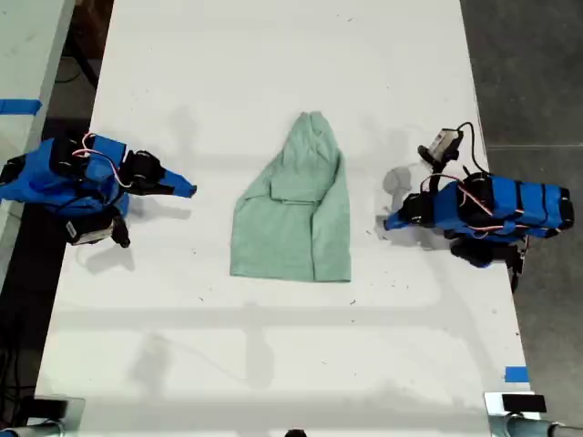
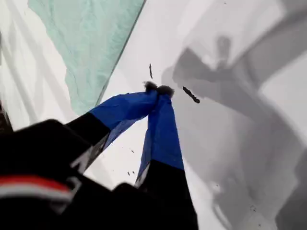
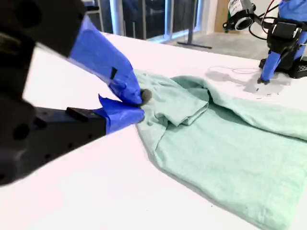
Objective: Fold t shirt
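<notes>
We see one t shirt (image 1: pixel 291 218), pale mint green and plain, lying flat near the middle of the white worktop (image 1: pixel 273 73). Its long axis runs from the exterior view's top to its bottom. The narrow, bunched end points toward the top, and the broad straight hem lies toward the bottom. It is partly folded: one flap of fabric lies across its upper middle, and a long fold line runs down the side nearer the exterior view's right.

There are two blue arms, one on each side of the shirt, and both are apart from it. Our first hand (image 1: pixel 387 221) sits on the exterior view's right. In its own wrist view its blue tips (image 2: pixel 157 89) meet over bare worktop with nothing between them, and the shirt (image 2: pixel 91 43) lies just off to one side. Our second hand (image 1: pixel 189 189) is on the exterior view's left, pointing toward the shirt. Seen close, it (image 3: pixel 140 106) has its jaws drawn together and empty, and the shirt (image 3: pixel 230 143) spreads out beyond it.

Two pieces of blue tape show. One (image 1: pixel 516 374) is near the worktop's corner at the exterior view's lower right, and the other (image 1: pixel 20 106) is on a neighbouring surface at the exterior view's left.
</notes>
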